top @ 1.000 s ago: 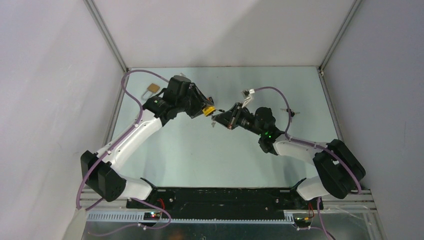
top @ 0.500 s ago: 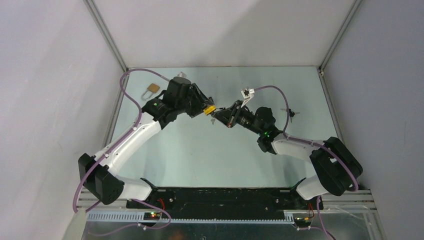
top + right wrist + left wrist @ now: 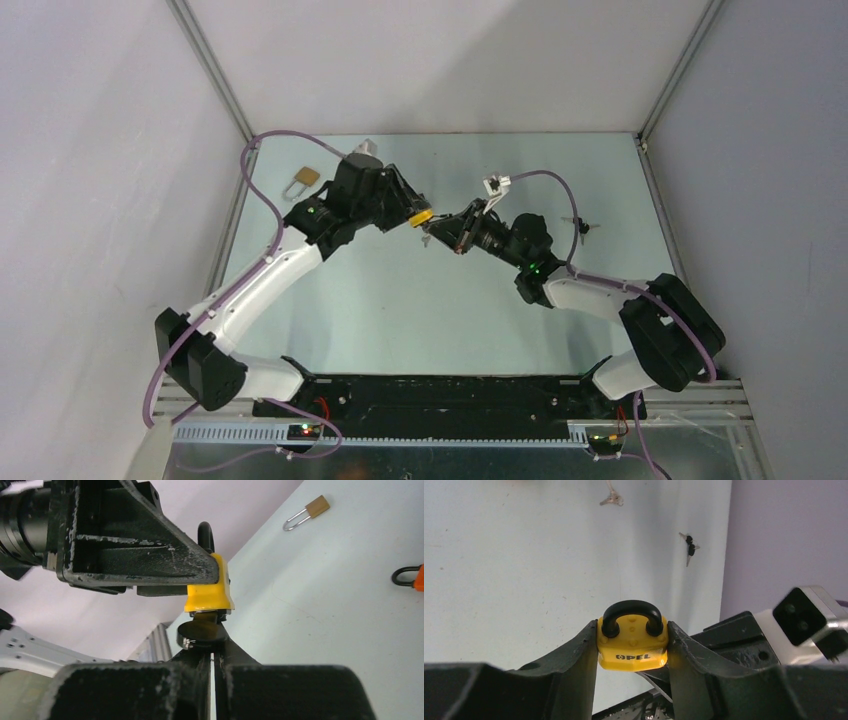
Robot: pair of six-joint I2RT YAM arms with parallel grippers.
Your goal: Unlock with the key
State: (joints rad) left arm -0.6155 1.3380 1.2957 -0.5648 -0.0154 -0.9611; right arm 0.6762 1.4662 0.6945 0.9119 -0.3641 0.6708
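Note:
My left gripper (image 3: 632, 642) is shut on a yellow padlock (image 3: 632, 646) with a black shackle, held above the table; the padlock also shows in the top view (image 3: 421, 216) and the right wrist view (image 3: 207, 594). My right gripper (image 3: 214, 645) is shut on a black-headed key (image 3: 202, 631), whose head sits right under the padlock's bottom face. The key's blade is hidden, so I cannot tell how far it is in the lock. In the top view the two grippers meet at mid-table, the left gripper (image 3: 410, 212) and the right gripper (image 3: 440, 232).
A brass padlock (image 3: 303, 179) lies at the far left, also in the right wrist view (image 3: 309, 511). An orange padlock (image 3: 411, 577) lies at the right edge of that view. A loose key (image 3: 612, 499) and a black-headed key (image 3: 583, 226) lie on the table.
Both grippers have risen slightly, and the left wrist has turned a little, keeping padlock and key together.

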